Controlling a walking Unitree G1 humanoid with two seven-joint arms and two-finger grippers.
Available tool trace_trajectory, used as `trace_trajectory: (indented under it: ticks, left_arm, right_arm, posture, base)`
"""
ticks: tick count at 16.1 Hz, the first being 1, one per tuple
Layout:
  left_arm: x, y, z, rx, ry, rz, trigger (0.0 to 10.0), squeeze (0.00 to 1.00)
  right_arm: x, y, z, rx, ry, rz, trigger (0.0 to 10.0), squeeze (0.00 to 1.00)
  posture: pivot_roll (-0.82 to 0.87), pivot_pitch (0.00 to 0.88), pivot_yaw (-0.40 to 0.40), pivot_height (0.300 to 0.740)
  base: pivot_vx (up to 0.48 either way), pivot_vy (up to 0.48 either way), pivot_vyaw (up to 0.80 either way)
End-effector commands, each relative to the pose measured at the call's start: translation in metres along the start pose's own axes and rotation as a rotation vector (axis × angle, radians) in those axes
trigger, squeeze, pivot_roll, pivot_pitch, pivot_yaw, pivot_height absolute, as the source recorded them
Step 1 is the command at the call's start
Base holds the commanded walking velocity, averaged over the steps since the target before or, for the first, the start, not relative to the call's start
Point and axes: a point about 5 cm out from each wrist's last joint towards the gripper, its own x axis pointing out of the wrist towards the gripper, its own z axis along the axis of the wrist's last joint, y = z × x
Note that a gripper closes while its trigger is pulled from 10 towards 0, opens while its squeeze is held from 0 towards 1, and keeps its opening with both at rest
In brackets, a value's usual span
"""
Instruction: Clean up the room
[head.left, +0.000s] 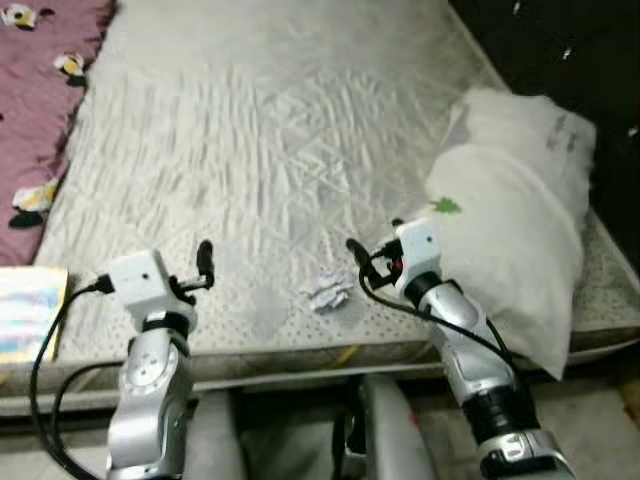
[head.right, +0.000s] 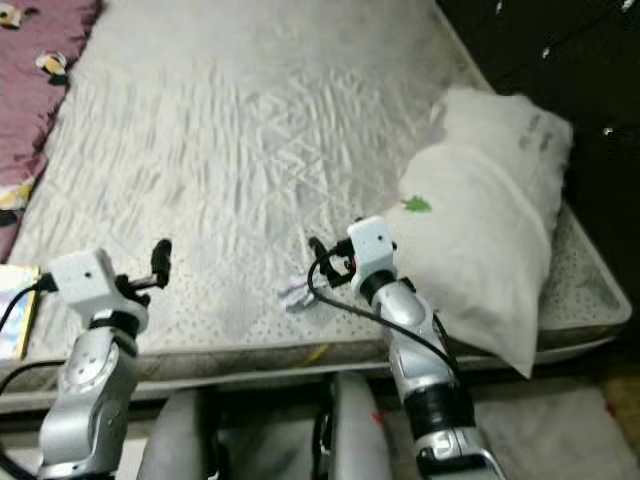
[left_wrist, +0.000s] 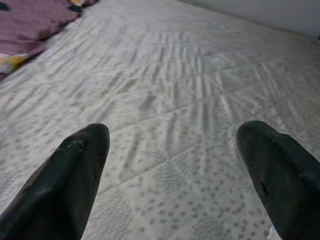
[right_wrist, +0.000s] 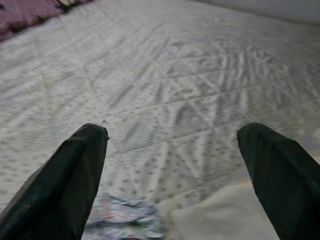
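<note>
Hovering over the near edge of the mattress (head.left: 280, 150), the right hand (head.left: 362, 262) has its two black fingers (right_wrist: 70, 175) spread wide with nothing held between them, and the crumpled scrap of paper (head.left: 328, 294) lies on the mattress just beside it, toward the robot's left and close to the near edge. In the right wrist view the scrap (right_wrist: 125, 222) sits low beside one fingertip, between the two. A white pillow (head.left: 515, 230) with a small green mark lies right of this hand, close against the forearm, and slumps over the mattress's right front corner, leaving little side room there. The left hand (head.left: 204, 265) is held over the near edge too, well apart from the scrap, its fingers (left_wrist: 65, 175) likewise wide apart and holding nothing. Between the two hands the quilted surface is bare except for the scrap, and beyond them it runs flat toward the far end. A pink blanket (head.left: 45, 110) with a cartoon pattern covers the mattress's far left side. A pale book or box (head.left: 28, 312) rests at the left front corner, beside the left arm. Dark furniture (head.left: 570, 50) stands past the mattress's right edge.
</note>
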Motion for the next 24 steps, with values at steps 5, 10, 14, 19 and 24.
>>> trace_trajectory:
  ticks: [5,10,14,19,24]
  left_arm:
    - [-0.006,0.008,-0.008,0.006,0.059,0.037,10.0,0.0]
    - [-0.009,0.018,-0.006,0.044,0.057,0.104,10.0,0.0]
    - [-0.026,0.044,-0.002,0.122,0.072,0.206,10.0,0.0]
    - [-0.043,0.051,0.003,0.134,0.075,0.244,10.0,0.0]
    - [-0.049,0.046,0.002,0.12,0.092,0.234,10.0,0.0]
  right_arm:
    - [0.0,0.008,-0.005,0.007,0.016,0.039,10.0,0.0]
    - [0.004,0.018,-0.016,-0.023,0.099,0.11,10.0,0.0]
    - [0.02,0.039,-0.012,-0.07,0.093,0.214,10.0,0.0]
    - [0.037,0.051,0.002,-0.041,0.005,0.197,10.0,0.0]
    - [0.047,0.054,0.007,-0.035,-0.012,0.166,10.0,0.0]
  posture:
    - [0.0,0.133,-0.059,0.533]
    - [0.02,0.137,-0.062,0.533]
    - [0.09,0.173,-0.058,0.533]
    - [0.13,0.202,-0.067,0.533]
    - [0.14,0.219,-0.073,0.533]
  base:
    - [0.0,0.0,0.0]
    - [0.0,0.0,0.0]
    - [0.0,0.0,0.0]
    - [0.0,0.0,0.1]
    - [0.0,0.0,0.32]
